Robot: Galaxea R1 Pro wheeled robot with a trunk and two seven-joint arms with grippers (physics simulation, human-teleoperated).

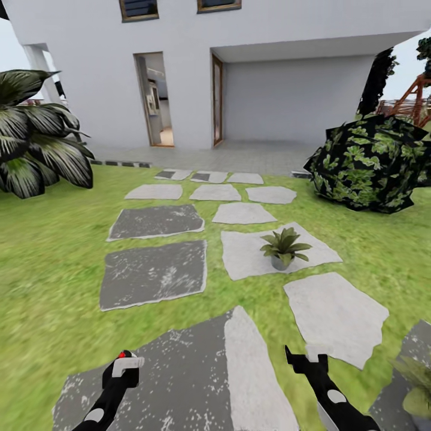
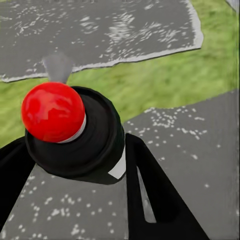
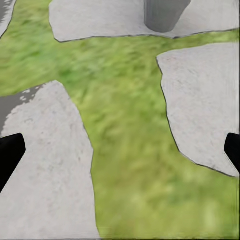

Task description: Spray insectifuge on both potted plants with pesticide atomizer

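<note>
At the near left, the left gripper (image 1: 123, 365) is clenched on the spray bottle (image 1: 127, 362), whose red cap is seen just above the black fingers (image 2: 150, 190). In the left wrist view the red cap (image 2: 52, 111) is seen sitting on a dark round collar, over a dark speckled stepping stone (image 2: 200, 150). At the near right, the right gripper (image 1: 306, 361) is held with its fingers (image 3: 9, 152) spread wide and nothing between them, above grass (image 3: 130, 150) and pale stones. One potted plant (image 1: 415, 389) is partly seen at the near right edge on a dark stone. Farther out, right of centre, a second potted plant (image 1: 283, 247) stands upright on a pale grey stone (image 1: 245, 254). Beyond, a dark leafy bush (image 1: 371, 161) is seen on the right, a striped-leaf plant (image 1: 36, 134) on the left, and a white house (image 1: 269, 72) at the far end.
</note>
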